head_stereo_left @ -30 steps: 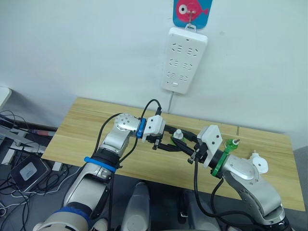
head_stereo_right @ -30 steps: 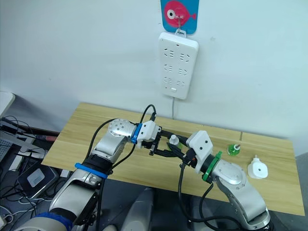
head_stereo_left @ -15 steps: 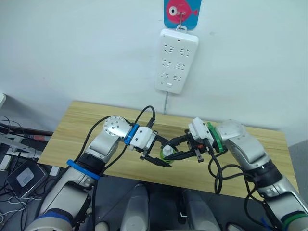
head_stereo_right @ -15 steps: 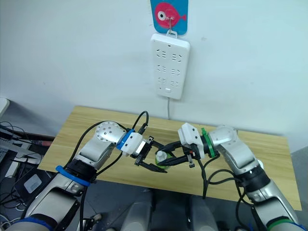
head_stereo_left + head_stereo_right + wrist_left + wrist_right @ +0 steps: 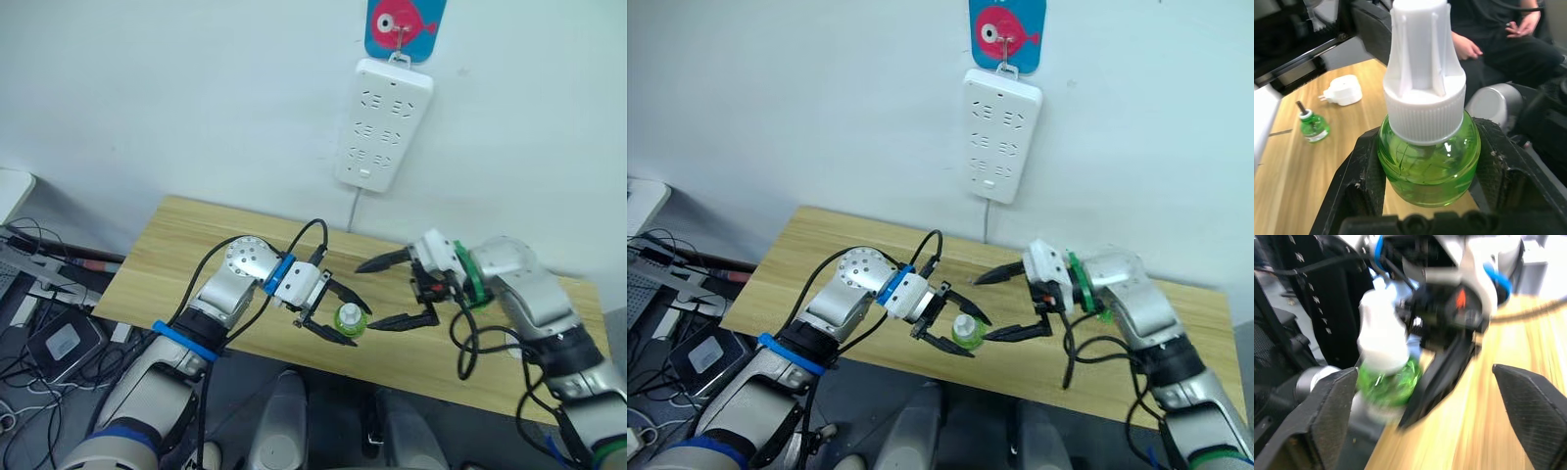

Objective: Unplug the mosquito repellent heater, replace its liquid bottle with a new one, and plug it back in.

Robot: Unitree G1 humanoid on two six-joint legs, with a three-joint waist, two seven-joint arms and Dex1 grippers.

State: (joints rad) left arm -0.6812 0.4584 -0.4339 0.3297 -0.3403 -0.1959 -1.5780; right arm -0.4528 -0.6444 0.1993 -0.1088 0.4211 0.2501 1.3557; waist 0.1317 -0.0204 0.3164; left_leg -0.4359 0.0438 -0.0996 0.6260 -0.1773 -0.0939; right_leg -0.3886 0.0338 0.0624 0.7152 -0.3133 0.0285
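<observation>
A green liquid bottle [image 5: 348, 317] with a white cap [image 5: 1422, 73] hangs over the table's front edge, my left gripper [image 5: 359, 323] shut on its green body. Just to its right my right gripper [image 5: 390, 292] stands wide open, fingers [image 5: 1535, 411] spread to back and front and touching nothing. The white mosquito repellent heater [image 5: 1343, 90] lies on the wooden table [image 5: 196, 245] in the left wrist view. Next to it stands a second green bottle [image 5: 1312, 128] with a bare dark wick.
A long white power strip [image 5: 384, 122] hangs on the wall under a blue fish plaque [image 5: 405, 24], its cord dropping behind the table. A seated person's hands [image 5: 1469, 46] show beyond the table. Cables and boxes [image 5: 54, 338] lie on the floor at left.
My right gripper has opened wide, off the bottle. The left gripper still holds the bottle. The camera has shifted.
</observation>
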